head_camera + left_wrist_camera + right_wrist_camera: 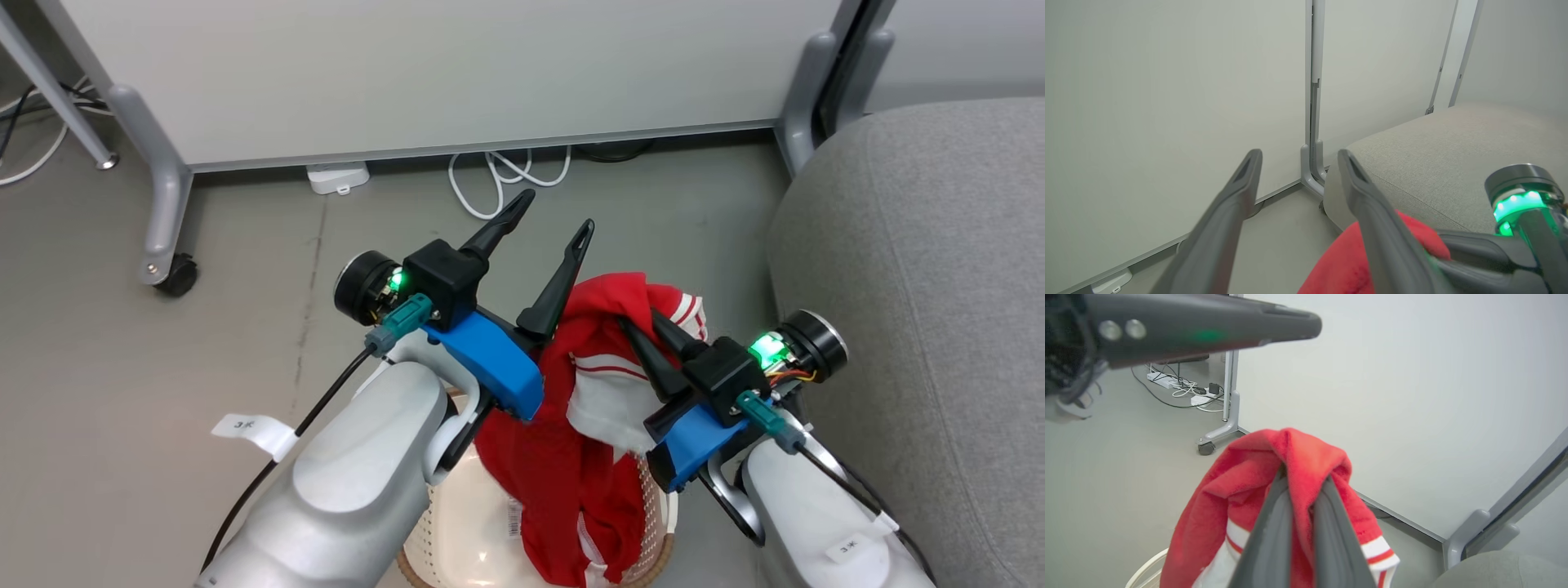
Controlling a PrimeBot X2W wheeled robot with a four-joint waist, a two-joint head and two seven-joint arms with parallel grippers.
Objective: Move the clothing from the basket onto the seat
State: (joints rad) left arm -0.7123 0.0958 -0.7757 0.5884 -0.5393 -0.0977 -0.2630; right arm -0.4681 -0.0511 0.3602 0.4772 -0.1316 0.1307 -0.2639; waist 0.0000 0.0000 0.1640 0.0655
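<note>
A bright red garment with white stripes hangs lifted above the cream basket, its lower part trailing down into it. My right gripper is shut on the garment's upper fold, the fabric draped over both fingers. My left gripper stands open just left of the cloth, one finger resting against the red fabric, nothing between its fingers. The grey seat lies to the right of the basket. A second garment cannot be told apart.
A white partition panel on grey wheeled legs stands behind the basket. White cables and a power strip lie on the grey floor below it. A white paper tag hangs on my left arm's black cable.
</note>
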